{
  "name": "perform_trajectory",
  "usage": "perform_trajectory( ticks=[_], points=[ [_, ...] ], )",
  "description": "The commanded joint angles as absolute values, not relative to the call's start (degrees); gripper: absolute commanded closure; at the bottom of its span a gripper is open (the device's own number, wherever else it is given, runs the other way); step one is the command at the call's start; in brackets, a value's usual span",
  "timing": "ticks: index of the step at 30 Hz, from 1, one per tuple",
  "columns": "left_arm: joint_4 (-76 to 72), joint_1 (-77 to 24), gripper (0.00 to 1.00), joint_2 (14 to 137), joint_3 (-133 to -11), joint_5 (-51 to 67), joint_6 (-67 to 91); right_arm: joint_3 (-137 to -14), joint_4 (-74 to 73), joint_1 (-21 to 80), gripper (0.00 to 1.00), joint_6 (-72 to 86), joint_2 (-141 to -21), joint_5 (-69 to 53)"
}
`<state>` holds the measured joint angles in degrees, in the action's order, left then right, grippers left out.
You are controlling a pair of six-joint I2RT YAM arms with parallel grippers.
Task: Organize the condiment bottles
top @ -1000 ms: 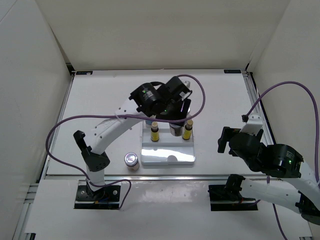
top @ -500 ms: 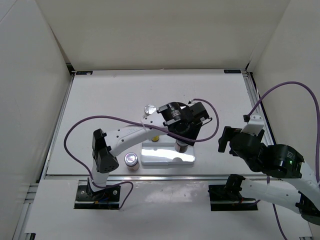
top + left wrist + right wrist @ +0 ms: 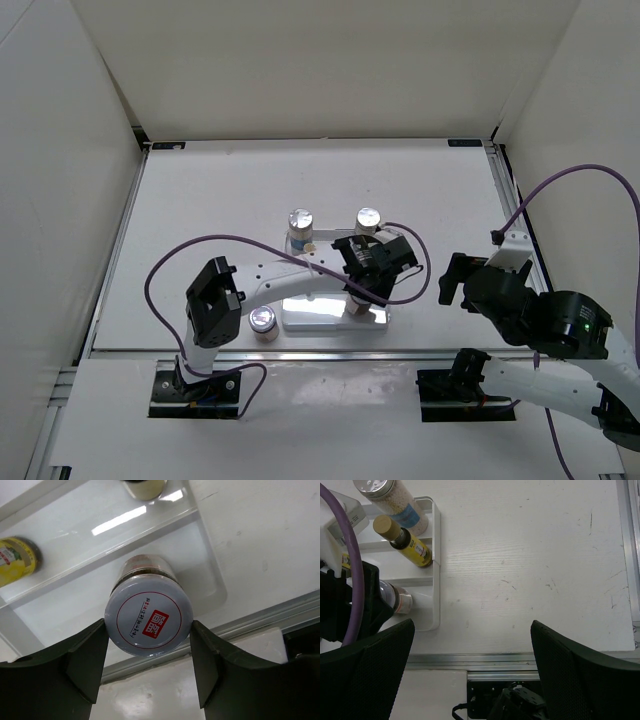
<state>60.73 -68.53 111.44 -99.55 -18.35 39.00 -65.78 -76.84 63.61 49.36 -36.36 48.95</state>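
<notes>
Silver-lidded jar [image 3: 149, 625]: clamped at lid by left gripper [image 3: 149, 645], upright over front step of white tray [image 3: 212, 580], right end. Step: placing jar. Next: lower until seated, release, fetch 2nd jar [image 3: 263, 321] beside tray. Right gripper [image 3: 472, 655] spread wide, holds nothing.

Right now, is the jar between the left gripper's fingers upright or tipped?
Upright: the jar shows its lid to the left wrist camera, base toward the tray.

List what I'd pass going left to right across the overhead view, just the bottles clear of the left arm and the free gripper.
Lone squat jar → left white bottle → right white bottle → right gripper.
</notes>
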Motion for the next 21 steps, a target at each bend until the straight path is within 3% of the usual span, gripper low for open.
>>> perform_trajectory(
  ticks=[1, 21],
  points=[
    [53.2, -70.6, 0.89, 107.1, -100.0, -22.8, 39.8, -66.7, -79.5, 63.7, 0.0, 50.7, -35.9, 50.8],
    [49.2, -73.1, 0.89, 112.5, -98.2, -25.0, 41.5, -66.7, -79.5, 63.7, 0.0, 50.7, -35.9, 50.8]
  ],
)
